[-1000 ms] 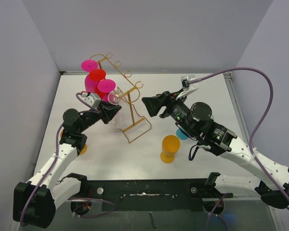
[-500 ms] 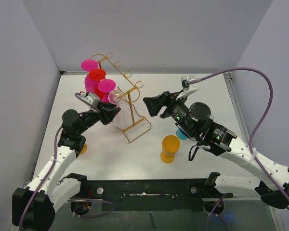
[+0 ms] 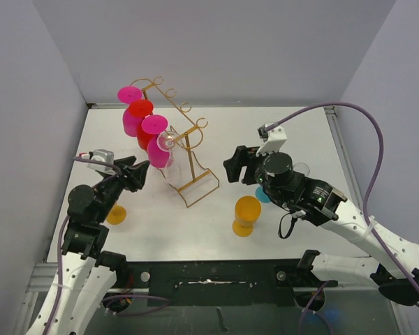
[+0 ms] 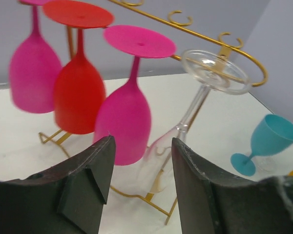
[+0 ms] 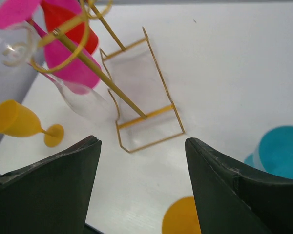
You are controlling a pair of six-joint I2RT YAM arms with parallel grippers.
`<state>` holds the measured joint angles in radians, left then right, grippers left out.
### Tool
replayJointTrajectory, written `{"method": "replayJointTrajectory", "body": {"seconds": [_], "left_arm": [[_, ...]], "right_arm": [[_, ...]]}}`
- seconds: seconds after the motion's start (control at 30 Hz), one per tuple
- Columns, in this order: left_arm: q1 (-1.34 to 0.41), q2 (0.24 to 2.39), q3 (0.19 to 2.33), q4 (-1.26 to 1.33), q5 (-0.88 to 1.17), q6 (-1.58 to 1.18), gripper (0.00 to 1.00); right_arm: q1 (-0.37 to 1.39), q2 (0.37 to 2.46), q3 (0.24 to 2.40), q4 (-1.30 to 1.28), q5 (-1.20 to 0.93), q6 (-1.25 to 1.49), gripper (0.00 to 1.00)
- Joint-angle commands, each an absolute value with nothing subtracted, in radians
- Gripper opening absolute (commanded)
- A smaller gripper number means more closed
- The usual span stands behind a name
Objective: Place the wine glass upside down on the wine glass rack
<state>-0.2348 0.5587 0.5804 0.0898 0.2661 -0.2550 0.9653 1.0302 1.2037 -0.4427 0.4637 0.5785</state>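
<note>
A: Wine glass, clear, hangs foot-up on the gold wine glass rack, beside three coloured glasses. How would it handle?

B: Probably light, slick and brittle; the stem looks the safest hold. Left gripper faces it, jaws spread, empty. Right gripper is likewise spread, holding nothing.

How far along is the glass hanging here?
Done: the clear glass hangs upside down, tilted, on the rack, beside the red glass and two pink glasses. In hand: nothing. The left gripper is open, short of the clear glass, and the right gripper is open and empty. Left: the orange glass, yellow glass and teal glass on the table.
</note>
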Motion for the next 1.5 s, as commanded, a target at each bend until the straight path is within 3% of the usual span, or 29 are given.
{"method": "replayJointTrajectory", "body": {"seconds": [0.0, 0.1, 0.17, 0.47, 0.77, 1.1, 1.27, 1.47], "left_arm": [[-0.235, 0.46, 0.653, -0.13, -0.05, -0.306, 0.49], [-0.236, 0.411, 0.682, -0.123, -0.047, -0.289, 0.61], [-0.236, 0.392, 0.687, -0.103, -0.047, -0.273, 0.64], [-0.251, 0.356, 0.727, -0.069, -0.062, -0.257, 0.65], [-0.263, 0.369, 0.772, -0.058, -0.046, -0.265, 0.67], [-0.262, 0.392, 0.801, -0.044, -0.028, -0.285, 0.68], [-0.262, 0.4, 0.819, -0.048, -0.015, -0.29, 0.68], [-0.262, 0.441, 0.87, -0.069, 0.018, -0.302, 0.68]], "right_arm": [[0.942, 1.038, 1.231, -0.736, 0.464, 0.656, 0.71], [0.929, 1.063, 1.232, -0.852, 0.388, 0.709, 0.72], [0.925, 1.085, 1.233, -0.912, 0.359, 0.755, 0.71], [0.923, 1.113, 1.227, -1.112, 0.309, 0.843, 0.49], [0.908, 1.066, 1.185, -1.242, 0.39, 0.914, 0.49], [0.873, 1.105, 1.09, -1.079, 0.353, 0.849, 0.45], [0.859, 1.129, 1.083, -1.05, 0.365, 0.834, 0.31], [0.848, 1.12, 1.091, -1.039, 0.393, 0.817, 0.0]]}}
